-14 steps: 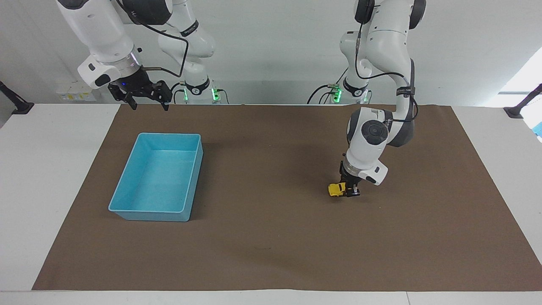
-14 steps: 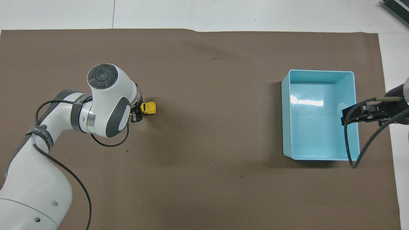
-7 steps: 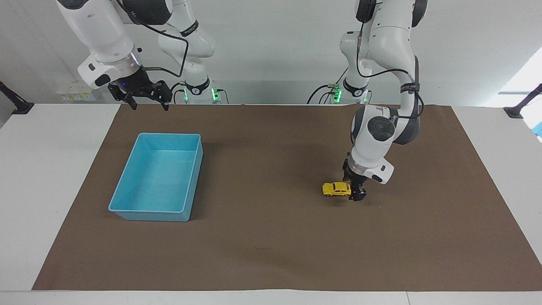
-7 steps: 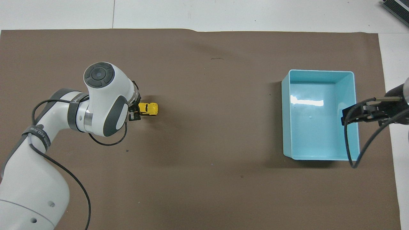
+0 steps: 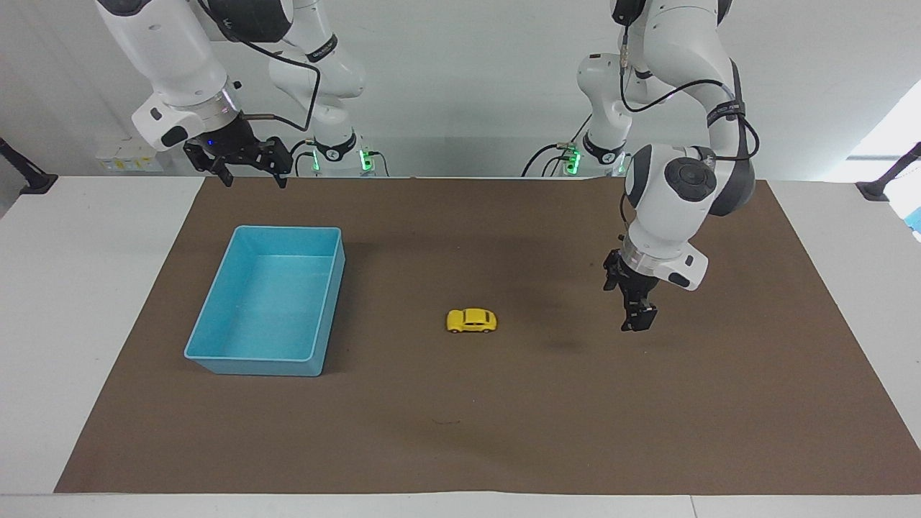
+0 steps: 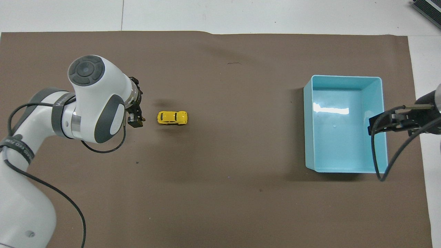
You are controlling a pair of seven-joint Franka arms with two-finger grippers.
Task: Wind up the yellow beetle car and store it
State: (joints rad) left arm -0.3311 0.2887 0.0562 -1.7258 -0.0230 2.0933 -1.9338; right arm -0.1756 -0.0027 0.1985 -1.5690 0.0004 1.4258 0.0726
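The yellow beetle car (image 5: 471,320) stands on its wheels on the brown mat, free of both grippers, between the blue bin and my left gripper; it also shows in the overhead view (image 6: 172,117). My left gripper (image 5: 637,324) hangs open and empty well above the mat, beside the car toward the left arm's end (image 6: 136,121). My right gripper (image 5: 252,175) is open and empty, raised near the edge of the blue bin (image 5: 288,229) that lies closest to the robots, and waits there (image 6: 377,126).
The blue bin (image 6: 344,76) is empty and sits toward the right arm's end of the brown mat (image 5: 460,432). White table shows around the mat.
My left gripper let go of the car, rose and drew back toward the left arm's end. The car rolled across the mat toward the blue bin. The right arm has not moved.
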